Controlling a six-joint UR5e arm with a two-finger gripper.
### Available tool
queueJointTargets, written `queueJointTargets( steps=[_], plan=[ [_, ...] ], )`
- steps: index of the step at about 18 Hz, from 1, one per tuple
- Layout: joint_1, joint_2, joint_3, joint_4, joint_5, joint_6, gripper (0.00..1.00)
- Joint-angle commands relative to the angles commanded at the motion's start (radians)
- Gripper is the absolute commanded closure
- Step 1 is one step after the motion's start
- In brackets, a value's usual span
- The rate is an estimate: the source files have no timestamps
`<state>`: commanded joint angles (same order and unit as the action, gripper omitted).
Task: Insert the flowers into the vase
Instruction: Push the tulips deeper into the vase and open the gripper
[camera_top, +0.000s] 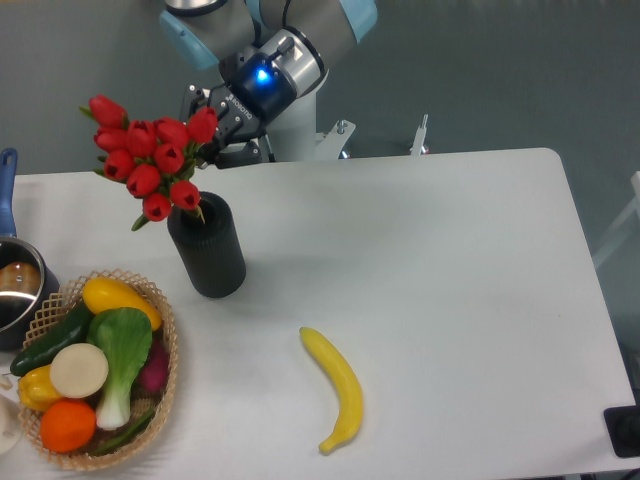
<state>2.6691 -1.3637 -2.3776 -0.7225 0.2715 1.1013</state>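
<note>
The gripper (212, 140) is clenched on the flowers (150, 155), whose stems slant down and away from the fingers into the mouth of the vase (207, 248) directly below the lowest buds, at the table's (450, 280) left.

A bunch of red tulip flowers (152, 158) with green stems leans left over the mouth of the matte black ribbed vase (207, 246), which stands upright on the white bench (430, 260).
</note>
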Motion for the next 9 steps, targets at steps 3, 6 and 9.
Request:
queueJointTargets(
  steps=[3,6,9],
  plan=[
    [0.0,-0.009,-0.012,0.003,0.024,0.029,0.92],
    [0.0,-0.021,-0.017,0.003,0.093,0.04,0.8],
    [0.0,-0.023,-0.017,0.003,0.097,0.04,0.51]
  ],
)
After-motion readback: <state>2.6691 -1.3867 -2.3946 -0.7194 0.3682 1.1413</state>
